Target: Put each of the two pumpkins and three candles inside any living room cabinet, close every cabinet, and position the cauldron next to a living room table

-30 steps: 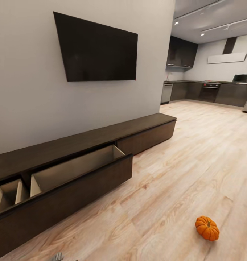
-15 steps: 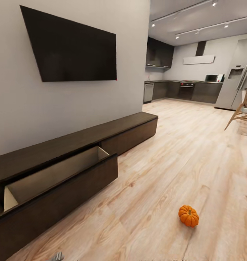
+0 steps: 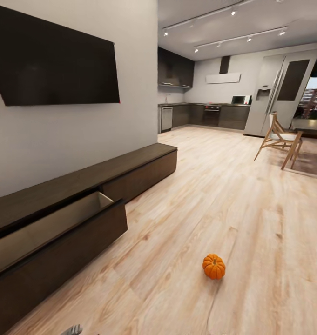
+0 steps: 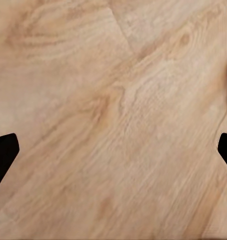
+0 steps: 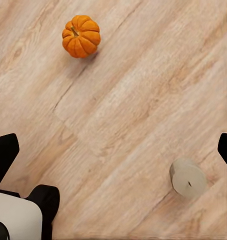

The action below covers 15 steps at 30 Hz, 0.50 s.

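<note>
One orange pumpkin (image 3: 214, 266) sits on the wood floor, to the right of the long dark cabinet (image 3: 130, 167). The cabinet's near drawer (image 3: 65, 246) stands pulled out, showing a pale inside. In the right wrist view the same pumpkin (image 5: 81, 36) lies ahead of my right gripper (image 5: 113, 150), which is open with nothing between its fingertips. A pale, round candle (image 5: 187, 177) rests on the floor close to that gripper. My left gripper (image 4: 113, 152) is open over bare floor. The cauldron is out of view.
A black TV (image 3: 51, 60) hangs on the wall above the cabinet. A wooden chair (image 3: 279, 139) stands at the far right beside a dark dining table (image 3: 309, 124), and the kitchen lies beyond. My white base (image 5: 16, 217) shows near the right gripper.
The head camera has swung to the right, so the cabinet, TV and pumpkin have slid left in the picture and the chair has come into view. Nothing on the floor has moved.
</note>
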Available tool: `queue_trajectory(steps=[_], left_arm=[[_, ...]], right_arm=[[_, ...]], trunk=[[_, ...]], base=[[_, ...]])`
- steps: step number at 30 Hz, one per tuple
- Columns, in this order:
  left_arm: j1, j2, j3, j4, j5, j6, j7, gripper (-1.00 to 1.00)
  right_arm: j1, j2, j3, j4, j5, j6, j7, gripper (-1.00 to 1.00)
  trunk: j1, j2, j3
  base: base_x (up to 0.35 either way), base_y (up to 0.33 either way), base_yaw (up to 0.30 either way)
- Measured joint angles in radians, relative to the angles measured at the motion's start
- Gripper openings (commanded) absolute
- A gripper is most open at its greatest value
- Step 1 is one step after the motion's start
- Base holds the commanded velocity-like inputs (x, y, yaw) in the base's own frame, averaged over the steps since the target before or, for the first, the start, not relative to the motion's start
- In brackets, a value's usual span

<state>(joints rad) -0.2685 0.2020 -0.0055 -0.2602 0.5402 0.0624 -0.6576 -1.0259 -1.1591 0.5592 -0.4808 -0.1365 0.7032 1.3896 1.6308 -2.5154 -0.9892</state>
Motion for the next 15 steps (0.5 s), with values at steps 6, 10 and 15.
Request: queue_trajectory(steps=[6,10,15], left_arm=[[0.000,-0.001,0.000,0.000,0.000,0.000,0.001,1.00],[0.000,-0.002,0.000,0.000,0.000,0.000,0.000,1.00],[0.000,-0.001,0.000,0.000,0.000,0.000,0.001,1.00]], right_arm=[[-0.001,0.000,0.000,0.000,0.002,0.000,-0.003,1.00],[0.000,0.000,0.000,0.001,0.002,0.000,-0.004,1.00],[0.000,0.005,0.001,0.047,-0.001,-0.030,-0.005,1.00]], trunk=[[0.000,0.000,0.000],[0.000,0.000,0.000],[0.000,0.000,0.000]], base=[[0.000,-0.196,-0.300],[0.000,-0.174,-0.300],[0.000,-0.021,-0.300]])
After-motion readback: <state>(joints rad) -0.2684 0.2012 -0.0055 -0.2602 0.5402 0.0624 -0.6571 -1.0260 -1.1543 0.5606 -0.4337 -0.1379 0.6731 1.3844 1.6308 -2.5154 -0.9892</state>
